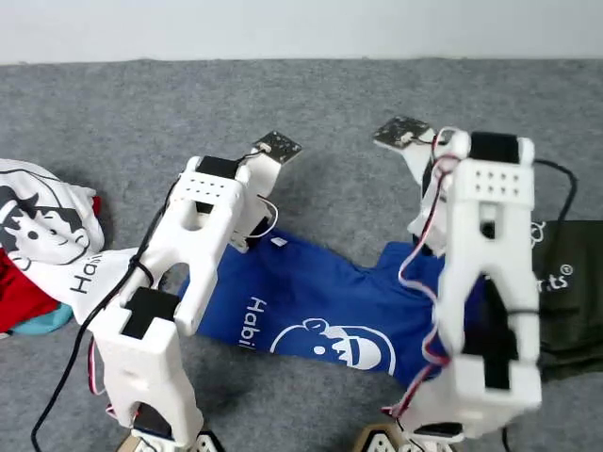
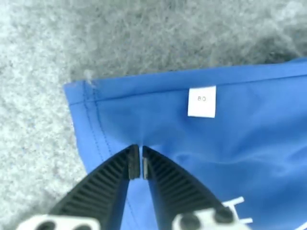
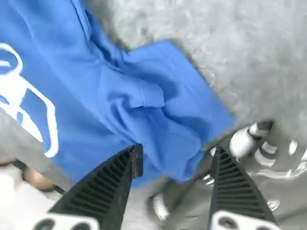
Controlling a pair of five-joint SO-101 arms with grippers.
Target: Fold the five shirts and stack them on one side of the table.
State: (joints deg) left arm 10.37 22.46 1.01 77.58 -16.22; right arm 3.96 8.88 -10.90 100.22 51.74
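Pinched the blue shirt (image 1: 320, 320) by a hem corner in the left gripper's (image 2: 138, 163) tight fingers, with the right gripper (image 3: 175, 167) spread wide over the other end, cloth lying long across the table's (image 1: 330, 113) middle.

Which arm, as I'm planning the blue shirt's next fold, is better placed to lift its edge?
Left, I'd judge. The left gripper is shut on the blue shirt near its hemmed corner, close to the white tag, so it could lift now. The right gripper stands open over bunched fabric, gripping nothing.
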